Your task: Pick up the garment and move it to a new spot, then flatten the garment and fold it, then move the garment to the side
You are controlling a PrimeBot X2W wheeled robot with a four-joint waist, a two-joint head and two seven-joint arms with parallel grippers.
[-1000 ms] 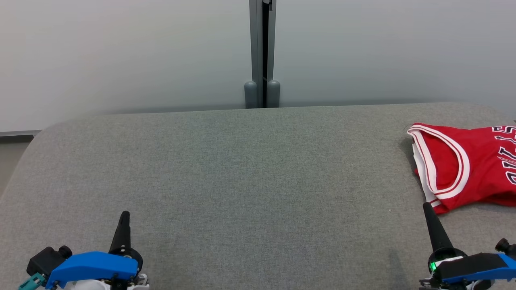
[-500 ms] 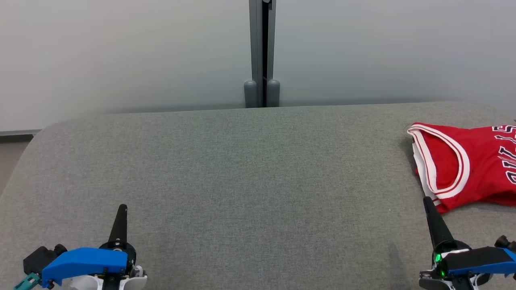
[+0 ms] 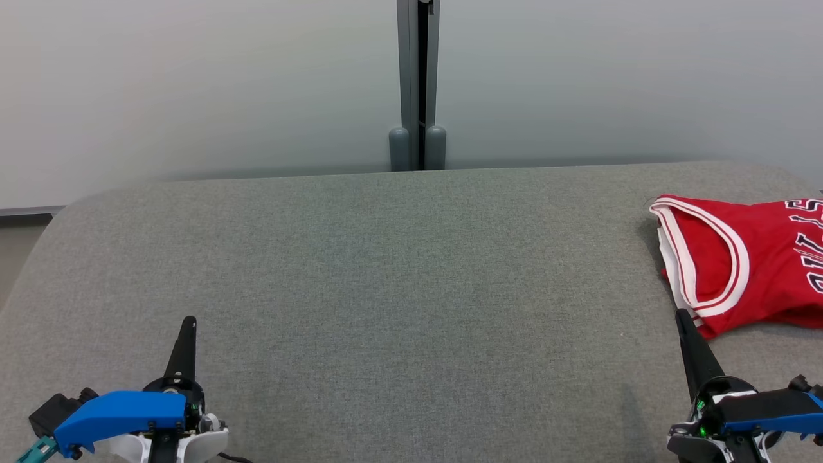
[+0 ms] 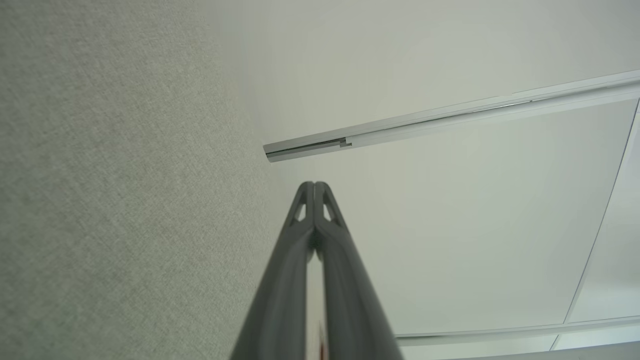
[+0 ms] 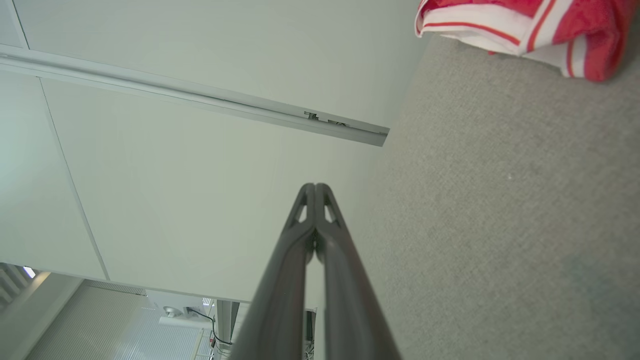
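While both arms sit low and idle, the grey padded surface [image 3: 411, 308] takes up most of the head view, bare across its middle, with a pale wall [image 3: 193, 83] behind and a grey post [image 3: 418, 83] at 12 o'clock. Red jersey [image 3: 739, 257], the garment, lies at 3 o'clock on the pad, white-trimmed neckline facing 9 o'clock, layers doubled, far side cut off by the frame. Cannot tell whether it is neatly folded or merely heaped. Left gripper [image 3: 188, 319] at 7 o'clock, well apart from the cloth, fingers pressed together and holding nothing, as the left wrist view confirms. Right gripper [image 3: 680, 314] at 5 o'clock, fingers likewise together and empty, its tip just beside the jersey's near hem. Risks, as I judge them: a careless sweep of the right arm toward 2 o'clock could snag the trim and drag the layers askew. A pinch may catch the top layer only, so the cloth unfolds on lifting. Slick fabric near the pad's rounded edge may slide off.
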